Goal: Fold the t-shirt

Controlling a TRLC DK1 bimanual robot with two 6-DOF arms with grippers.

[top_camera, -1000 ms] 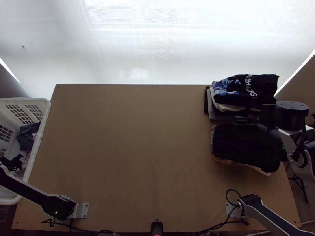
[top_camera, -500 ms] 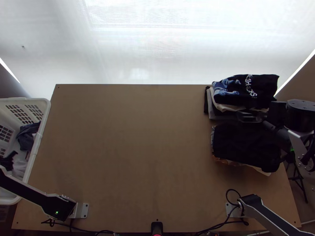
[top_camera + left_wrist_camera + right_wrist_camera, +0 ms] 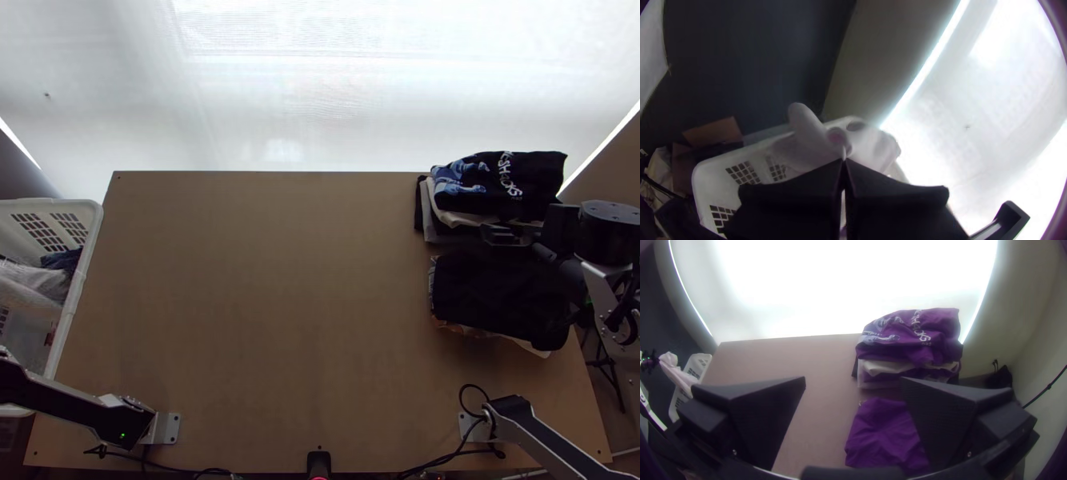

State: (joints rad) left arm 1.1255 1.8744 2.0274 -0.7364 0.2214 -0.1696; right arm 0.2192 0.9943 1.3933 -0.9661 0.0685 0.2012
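At the top view's left edge, a white cloth (image 3: 30,282), probably the t-shirt, hangs bunched over the basket. My left gripper (image 3: 843,161) is shut on part of this white cloth (image 3: 811,140) in its wrist view. The right wrist view also has the cloth (image 3: 678,373) dangling at far left. My right gripper (image 3: 502,234) is above the stacks of clothes at the table's right side. In its own wrist view, the right gripper (image 3: 853,378) stands open, fingers wide apart, with nothing between them.
A white basket (image 3: 76,292) with dark clothes inside stands against the table's left edge. Two piles of folded clothes lie at the right, one with a printed black shirt (image 3: 528,180) on top, the nearer one topped by a black garment (image 3: 496,300). Bare wood (image 3: 264,296) spans the middle.
My left gripper has gone from inside the basket out past the top view's left edge, lifting the white cloth from among the dark clothes. My right gripper has barely moved.
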